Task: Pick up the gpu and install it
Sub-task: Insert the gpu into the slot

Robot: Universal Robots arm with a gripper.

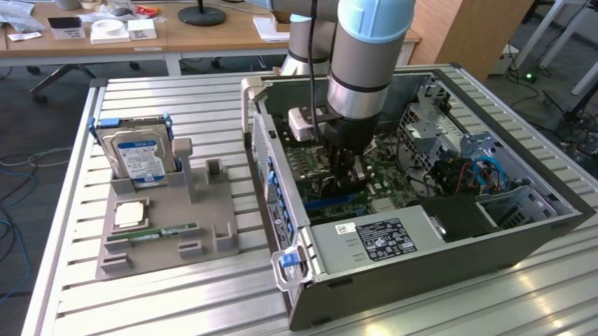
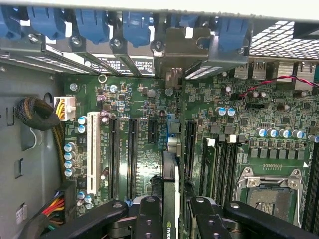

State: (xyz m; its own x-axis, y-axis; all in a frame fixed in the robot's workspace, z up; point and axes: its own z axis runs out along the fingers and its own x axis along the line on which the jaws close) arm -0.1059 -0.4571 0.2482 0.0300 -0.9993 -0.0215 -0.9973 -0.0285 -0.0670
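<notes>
The hand [image 2: 175, 221] was clamped on the gpu [image 2: 170, 181], holding it edge-on just above the motherboard [image 2: 144, 154] inside the open computer case [image 1: 421, 273], near the centre of the exterior view. I judged misalignment the main risk. If the card's edge came down tilted, or beside the long black slot [image 2: 190, 144] rather than into it, pressing could stress the board or the contacts. Its end might also catch on the rear bracket openings [image 2: 187, 52] under the blue clips [image 2: 94, 22], and so thin a card could slip in the grip. I could not tell whether it was touching a slot. At the exterior view's left, a grey holder tray [image 1: 217, 210] on the slatted desk [image 1: 187, 301] carried an upright hard drive [image 1: 138, 154], a processor [image 1: 129, 213] and a green memory stick [image 1: 153, 233] lying flat. Further right, the case held the motherboard, a labelled power supply [image 1: 379, 239] towards the lower middle of the frame, and blue cables [image 1: 488, 171] towards its right side.
</notes>
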